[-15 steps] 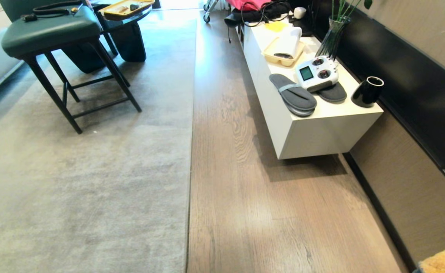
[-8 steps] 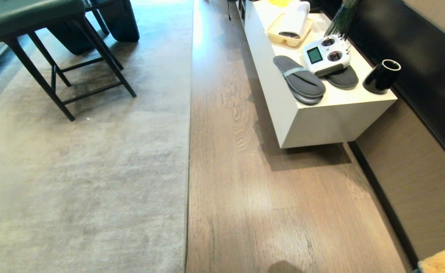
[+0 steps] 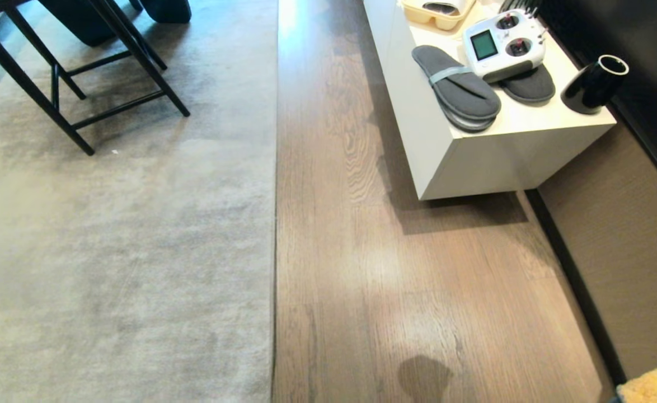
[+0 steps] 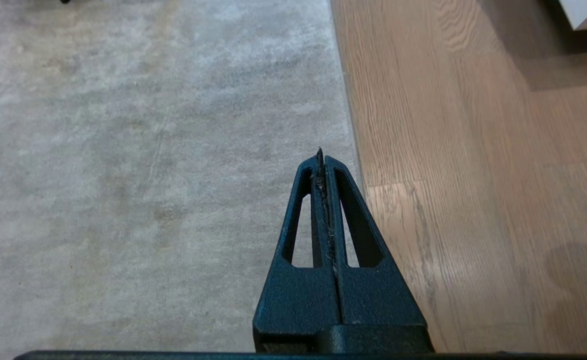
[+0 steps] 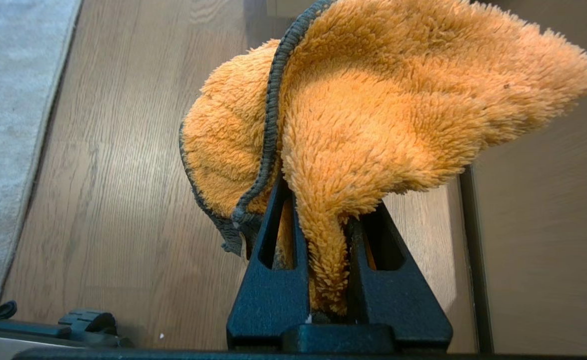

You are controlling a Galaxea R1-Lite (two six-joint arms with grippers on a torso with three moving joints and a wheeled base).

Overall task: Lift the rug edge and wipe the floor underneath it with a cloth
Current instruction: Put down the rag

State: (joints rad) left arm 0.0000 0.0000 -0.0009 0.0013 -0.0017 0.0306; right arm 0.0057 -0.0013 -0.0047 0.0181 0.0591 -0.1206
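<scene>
Head view showed the rug edge (image 3: 275, 224) lying flat along the floor (image 3: 395, 268). The cloth (image 5: 373, 115) (fluffy, limp) was pinched in the right gripper (image 5: 326, 235) jaws over planks beside that edge. The left gripper (image 4: 323, 162) jaws were shut empty just inside it. The rug was judged heavy but floppy, best taken at its border.

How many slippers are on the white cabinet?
2, perhaps more. One slipper lies near the cabinet front edge, maybe stacked on another; the second slipper lies partly under the white remote.
</scene>
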